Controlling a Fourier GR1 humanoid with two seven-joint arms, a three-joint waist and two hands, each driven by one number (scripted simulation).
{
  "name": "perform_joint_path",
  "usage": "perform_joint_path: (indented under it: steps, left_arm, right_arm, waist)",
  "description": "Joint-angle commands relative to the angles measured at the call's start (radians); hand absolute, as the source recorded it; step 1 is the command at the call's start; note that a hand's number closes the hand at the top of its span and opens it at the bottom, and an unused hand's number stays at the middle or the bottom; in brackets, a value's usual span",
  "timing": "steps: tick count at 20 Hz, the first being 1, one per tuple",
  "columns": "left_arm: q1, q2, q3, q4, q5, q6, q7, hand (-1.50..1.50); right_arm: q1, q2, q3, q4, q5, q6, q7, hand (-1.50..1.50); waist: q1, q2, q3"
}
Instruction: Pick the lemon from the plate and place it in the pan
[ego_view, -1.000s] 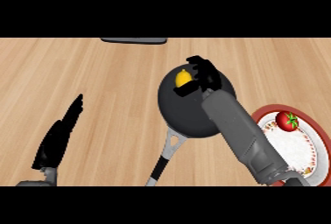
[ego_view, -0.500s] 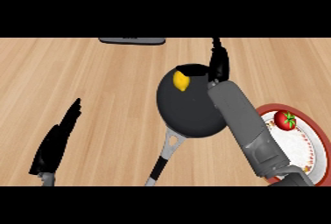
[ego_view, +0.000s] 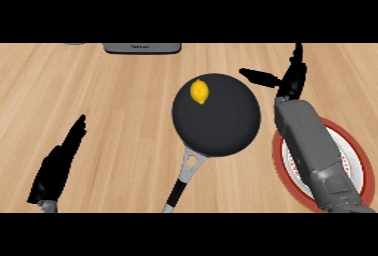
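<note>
Wooden bench (ego_view: 111, 100) carries all. Black pan (ego_view: 221, 120) at centre, handle toward lower edge. Red-rimmed plate (ego_view: 353, 155) just right of pan, mostly under right forearm. Right hand (ego_view: 289, 80) beyond plate, beside pan's far-right rim — fingers straight, apart, holding nothing. Left hand (ego_view: 59, 162) at lower left, fingers straight, together. Lemon (ego_view: 199, 92) in pan — upper-left part.

Just a plain wood tabletop (ego_view: 111, 100)
Light wood grain runs front to back, and a dark grey flat object (ego_view: 142, 47) sits at the far edge.
</note>
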Motion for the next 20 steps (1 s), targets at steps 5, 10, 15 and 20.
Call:
perform_joint_path:
  steps: [5, 10, 15, 20]
  left_arm:
    - [0.059, 0.002, 0.011, -0.052, -0.01, -0.008, 0.005, 0.0]
    - [0.033, -0.013, 0.003, -0.097, -0.016, -0.007, 0.081, 0.0]
    - [0.011, -0.043, 0.008, -0.017, -0.035, -0.007, 0.015, 0.0]
    - [-0.014, -0.046, 0.03, -0.02, -0.049, -0.025, 0.034, 0.0]
  right_arm:
    - [0.323, -0.147, -0.012, -0.291, -0.054, 0.16, -0.08, -1.5]
    - [0.509, -0.277, -0.054, -0.424, -0.108, 0.304, -0.061, -1.5]
    - [0.65, -0.342, -0.116, -0.584, -0.176, 0.401, -0.048, -1.5]
    - [0.752, -0.358, -0.153, -0.665, -0.212, 0.494, -0.041, -1.5]
  waist:
    - [-0.02, -0.01, -0.001]
    - [-0.023, -0.008, -0.001]
    - [-0.016, -0.004, -0.001]
    - [-0.011, -0.004, -0.001]
